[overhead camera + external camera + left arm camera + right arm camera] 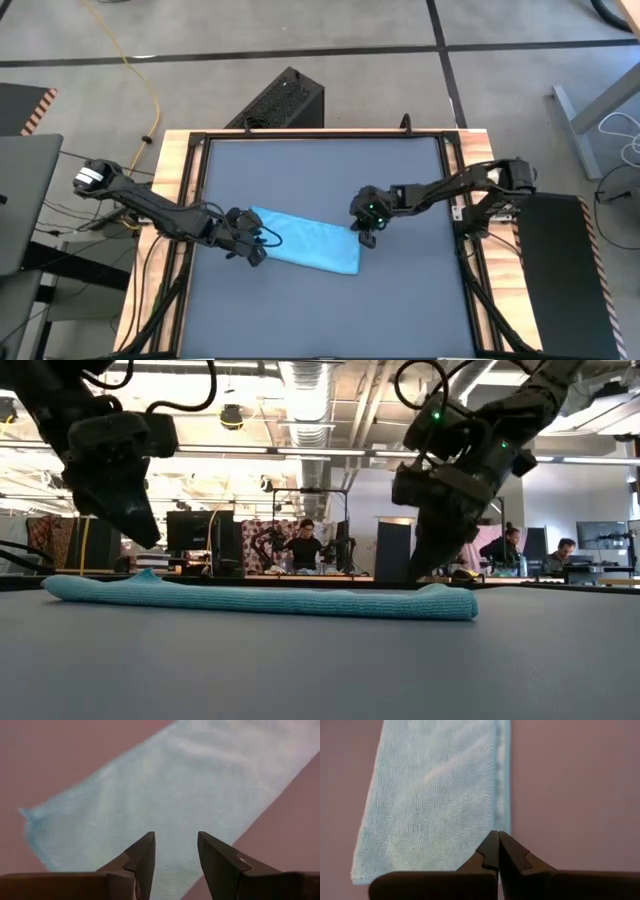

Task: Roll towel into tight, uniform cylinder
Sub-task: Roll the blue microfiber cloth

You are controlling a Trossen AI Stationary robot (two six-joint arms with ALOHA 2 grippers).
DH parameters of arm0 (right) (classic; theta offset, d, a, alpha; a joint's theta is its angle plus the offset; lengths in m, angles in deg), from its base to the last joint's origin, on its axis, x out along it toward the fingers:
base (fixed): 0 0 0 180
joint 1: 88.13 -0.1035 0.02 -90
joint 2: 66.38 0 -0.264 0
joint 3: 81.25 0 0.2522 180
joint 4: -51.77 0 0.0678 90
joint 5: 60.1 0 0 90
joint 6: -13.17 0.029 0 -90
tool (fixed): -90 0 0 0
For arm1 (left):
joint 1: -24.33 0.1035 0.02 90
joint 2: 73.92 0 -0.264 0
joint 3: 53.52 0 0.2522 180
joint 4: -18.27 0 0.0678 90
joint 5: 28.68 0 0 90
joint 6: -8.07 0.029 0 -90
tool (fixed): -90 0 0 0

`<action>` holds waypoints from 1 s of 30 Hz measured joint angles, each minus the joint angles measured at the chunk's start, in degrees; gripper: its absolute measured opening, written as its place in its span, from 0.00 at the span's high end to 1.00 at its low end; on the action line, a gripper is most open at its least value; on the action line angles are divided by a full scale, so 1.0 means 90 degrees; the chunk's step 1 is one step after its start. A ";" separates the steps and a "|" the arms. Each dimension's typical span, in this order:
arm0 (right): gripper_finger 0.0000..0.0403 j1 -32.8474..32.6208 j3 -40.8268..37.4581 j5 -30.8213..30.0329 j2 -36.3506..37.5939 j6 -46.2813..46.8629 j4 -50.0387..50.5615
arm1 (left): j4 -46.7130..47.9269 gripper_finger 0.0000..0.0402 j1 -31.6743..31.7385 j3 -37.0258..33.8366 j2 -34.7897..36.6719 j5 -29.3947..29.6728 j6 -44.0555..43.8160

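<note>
On the dark grey table [400, 300] in front of you, the towel [308, 239] lies flat as a long, narrow folded strip, slanting across the middle of the surface. You have no roll here; from table height the cloth [260, 600] reads as a low, even band with a slightly thicker fold at one end.

Your left gripper [252, 248] sits at the strip's left end, just above the cloth. Its fingers [145, 857] stand apart with a clear gap between them, and the towel [175, 800] shows through that gap; nothing is pinched. From table height this gripper [140, 525] hangs a little over the towel's end without touching it.

Your right gripper [366, 238] is at the opposite end, just off the strip's far right corner. Its fingers [490, 850] are pressed together tip to tip and hold nothing; the towel [432, 795] lies ahead of them, with its hemmed edge running just beside the tips. From table height you see this gripper [430, 570] close above the table behind the towel's folded end.

Beyond the table, people [303, 545] sit at desks in the room.
</note>
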 joint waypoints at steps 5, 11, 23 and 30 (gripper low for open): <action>0.95 -0.0277 0.0018 0.0009 -0.0390 0.0205 0.0086 | 0.0034 0.66 -0.0063 0.0000 -0.0555 -0.0309 -0.0333; 0.95 -0.0953 0.0012 0.0062 -0.0207 0.0762 0.0723 | -0.0029 0.66 0.0013 0.0000 -0.1343 -0.0287 -0.0568; 0.95 -0.1423 -0.0007 0.0086 0.1136 0.0953 0.0957 | -0.0544 0.66 0.0732 0.0148 -0.1093 -0.0006 0.1249; 0.95 -0.0632 -0.0002 -0.0037 0.1084 0.0661 0.0993 | -0.0384 0.66 0.1120 0.0330 -0.0379 0.0590 0.2174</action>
